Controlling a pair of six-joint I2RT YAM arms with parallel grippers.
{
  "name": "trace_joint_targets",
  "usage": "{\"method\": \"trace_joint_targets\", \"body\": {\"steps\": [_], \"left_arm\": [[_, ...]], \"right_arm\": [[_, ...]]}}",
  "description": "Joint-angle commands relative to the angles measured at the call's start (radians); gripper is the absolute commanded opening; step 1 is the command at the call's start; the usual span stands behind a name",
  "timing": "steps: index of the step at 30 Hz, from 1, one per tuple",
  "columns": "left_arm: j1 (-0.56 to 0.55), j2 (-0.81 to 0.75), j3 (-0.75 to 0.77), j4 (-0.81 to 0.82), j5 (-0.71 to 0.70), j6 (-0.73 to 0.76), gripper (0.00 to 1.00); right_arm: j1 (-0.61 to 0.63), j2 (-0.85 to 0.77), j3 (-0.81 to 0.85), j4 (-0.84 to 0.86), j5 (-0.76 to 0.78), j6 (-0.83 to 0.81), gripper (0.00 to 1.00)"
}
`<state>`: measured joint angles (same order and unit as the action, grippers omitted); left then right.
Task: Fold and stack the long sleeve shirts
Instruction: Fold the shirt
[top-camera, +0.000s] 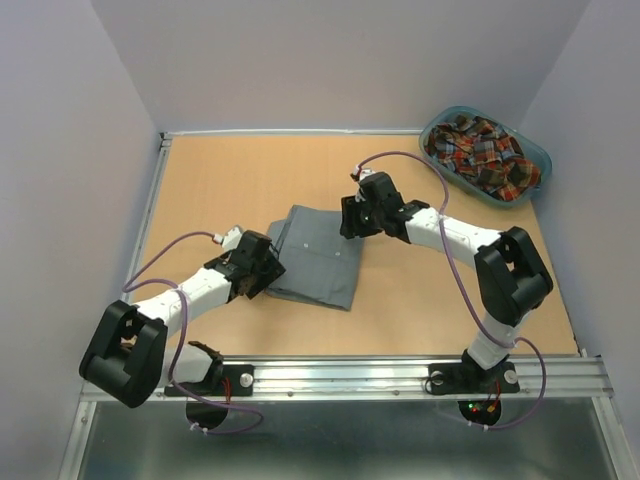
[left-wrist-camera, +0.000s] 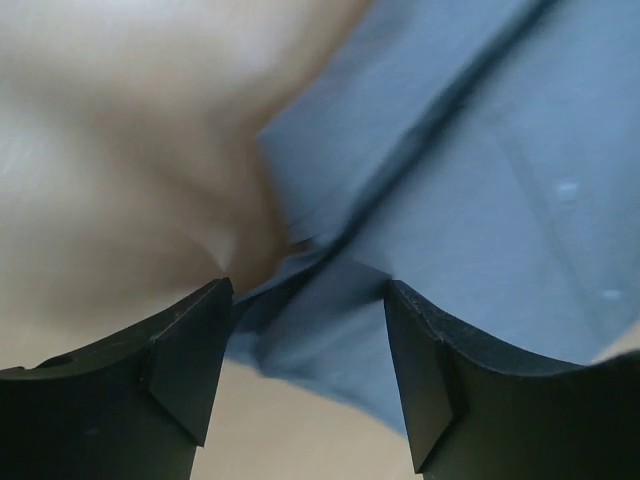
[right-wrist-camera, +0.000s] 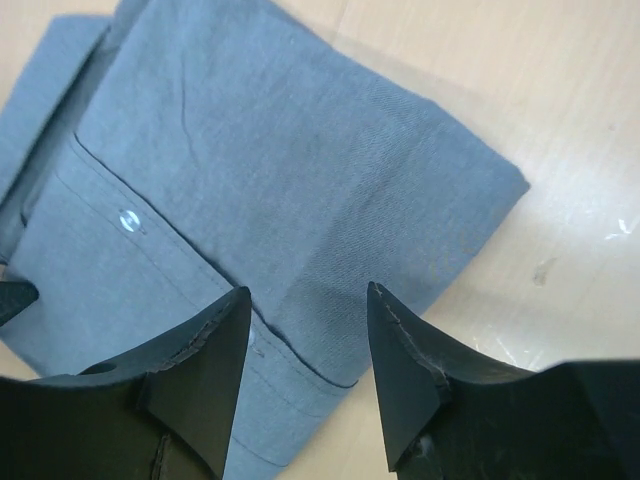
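A plain grey long sleeve shirt (top-camera: 318, 258) lies folded into a rectangle at the table's middle. My left gripper (top-camera: 264, 274) is at its left edge, open. In the left wrist view the jaws (left-wrist-camera: 308, 287) stand apart over a grey cloth corner (left-wrist-camera: 480, 180), gripping nothing. My right gripper (top-camera: 350, 222) hovers at the shirt's far right edge, open. The right wrist view has its fingers (right-wrist-camera: 308, 290) spread above the folded shirt (right-wrist-camera: 280, 150), whose button placket shows. The plaid shirt (top-camera: 485, 152) lies bunched in the basket.
The teal oval basket (top-camera: 541, 157) sits at the table's far right corner. Bare wooden tabletop (top-camera: 220, 180) surrounds the grey shirt. A metal rail (top-camera: 360, 372) runs along the near edge by the arm bases. Purple cables loop off both arms.
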<state>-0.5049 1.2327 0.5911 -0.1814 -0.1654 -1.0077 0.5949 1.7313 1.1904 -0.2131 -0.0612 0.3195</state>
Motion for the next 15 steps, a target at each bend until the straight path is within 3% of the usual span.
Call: {"method": "trace_joint_targets", "body": {"steps": [1,4,7,8,10,11,12,15], "left_arm": [[-0.021,-0.062,-0.062,-0.003,-0.019,-0.118,0.73],[-0.023,-0.046,-0.108,0.019,-0.017,-0.140,0.71],[-0.021,-0.003,-0.129,0.036,0.007,-0.137,0.64],[-0.023,0.023,-0.129,0.037,0.020,-0.134,0.60],[-0.023,0.048,-0.137,0.057,0.052,-0.121,0.41],[-0.023,0.051,-0.137,0.060,0.053,-0.115,0.41],[-0.021,0.051,-0.132,0.060,0.052,-0.108,0.32],[-0.008,0.054,-0.082,0.036,0.009,-0.037,0.19]], "right_arm": [[0.002,0.043,0.075,-0.002,-0.049,-0.068,0.55],[0.000,0.076,0.080,0.000,-0.063,-0.092,0.55],[0.002,0.096,0.064,0.000,-0.066,-0.097,0.55],[0.000,0.100,0.057,0.000,-0.069,-0.093,0.55],[0.002,0.097,0.026,0.003,-0.063,-0.077,0.54],[0.002,0.097,0.014,0.003,-0.063,-0.077,0.54],[0.000,0.087,-0.001,0.003,-0.060,-0.065,0.52],[0.002,0.048,-0.066,0.003,-0.080,-0.036,0.44]]}}
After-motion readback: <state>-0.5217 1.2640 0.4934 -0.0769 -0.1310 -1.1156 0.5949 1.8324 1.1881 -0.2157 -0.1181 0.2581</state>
